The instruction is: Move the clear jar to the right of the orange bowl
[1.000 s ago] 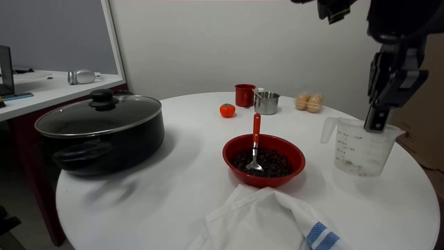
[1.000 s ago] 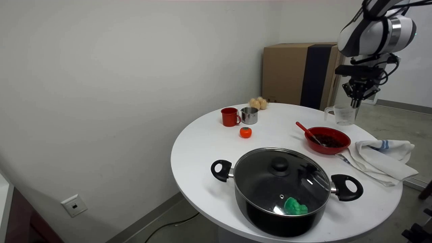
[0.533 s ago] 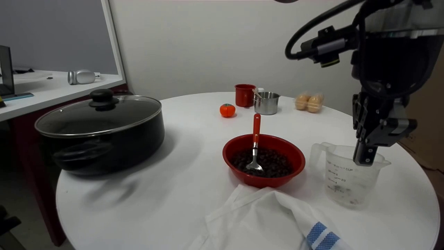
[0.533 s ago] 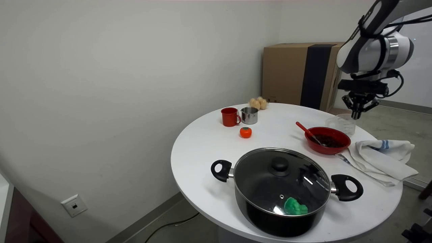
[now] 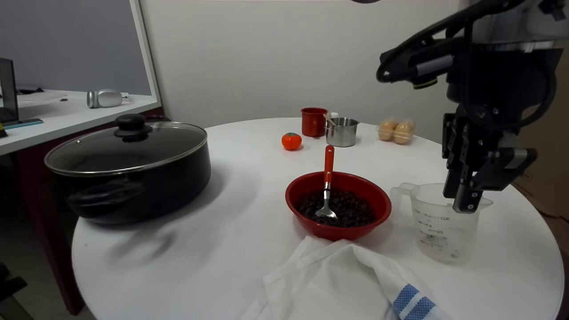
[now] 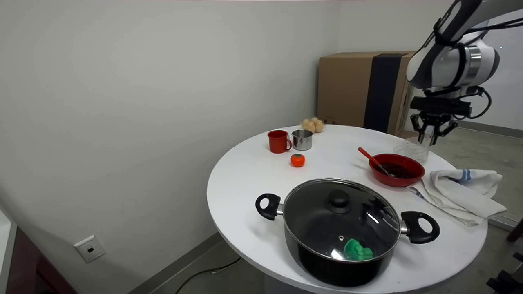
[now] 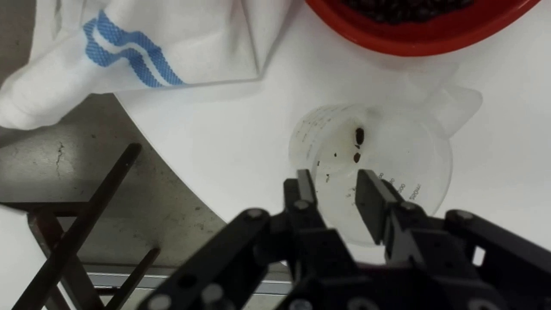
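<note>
your gripper (image 7: 333, 185) has spread its fingers since half a second ago, and over the past second the clear jar (image 5: 440, 235) has come down and in toward the orange bowl (image 5: 342, 232). you now have the two fingers part-way apart, a plain gap showing between them, with nothing pinched there. in the wrist view one finger sits at the jar's edge and the other lies across its mouth; you can't tell whether either one touches its side. the jar stands upright on the white table (image 5: 240, 146), just below your fingertips, its handle toward the bowl and dark specks (image 7: 359, 136) at its bottom.

the bowl is near the jar, left of your gripper in an exterior view and out beyond the fingertips in the wrist view. it holds dark contents (image 5: 358, 210) and a red-handled utensil (image 5: 327, 182) leaning up out of them. the white cloth (image 5: 338, 284) with blue stripes lies just beside the bowl, left of your gripper and closer to the camera in an exterior view. well apart from your gripper, far off to its left, is the lidded black pot (image 5: 173, 191). farther back than your gripper and also to its left, you see the orange round object (image 5: 291, 141), the red cup (image 5: 313, 123), the metal cup (image 5: 342, 134) and the wrapped egg-like things (image 5: 402, 132).
</note>
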Robot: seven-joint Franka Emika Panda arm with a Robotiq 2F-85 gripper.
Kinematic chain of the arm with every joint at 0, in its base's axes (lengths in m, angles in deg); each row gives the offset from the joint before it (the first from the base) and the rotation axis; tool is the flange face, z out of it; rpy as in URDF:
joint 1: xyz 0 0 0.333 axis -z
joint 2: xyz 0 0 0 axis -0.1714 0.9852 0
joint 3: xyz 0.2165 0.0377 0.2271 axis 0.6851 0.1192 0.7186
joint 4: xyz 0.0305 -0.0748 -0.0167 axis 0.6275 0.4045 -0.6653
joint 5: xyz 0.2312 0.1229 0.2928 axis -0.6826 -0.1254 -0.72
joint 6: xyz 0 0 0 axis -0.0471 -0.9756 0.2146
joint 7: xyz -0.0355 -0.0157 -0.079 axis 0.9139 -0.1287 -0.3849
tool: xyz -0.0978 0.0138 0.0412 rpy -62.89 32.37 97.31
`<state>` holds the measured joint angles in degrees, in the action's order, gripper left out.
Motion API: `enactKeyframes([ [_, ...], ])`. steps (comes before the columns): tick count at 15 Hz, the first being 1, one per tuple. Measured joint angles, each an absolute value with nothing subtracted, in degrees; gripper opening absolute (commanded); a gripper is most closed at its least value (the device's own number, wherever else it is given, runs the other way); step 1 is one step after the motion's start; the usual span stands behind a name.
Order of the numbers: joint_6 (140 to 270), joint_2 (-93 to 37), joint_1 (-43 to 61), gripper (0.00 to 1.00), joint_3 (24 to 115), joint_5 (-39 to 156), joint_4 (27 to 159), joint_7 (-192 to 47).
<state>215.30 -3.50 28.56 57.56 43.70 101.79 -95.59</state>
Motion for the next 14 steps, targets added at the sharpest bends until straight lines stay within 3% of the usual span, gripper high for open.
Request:
enactKeyframes([
  [5,215.30,-3.55,29.95,0.99,59.02,41.79,101.68,-91.60],
  [14,214.46,-10.53,27.77,1.00,60.44,43.38,101.55,-83.12],
])
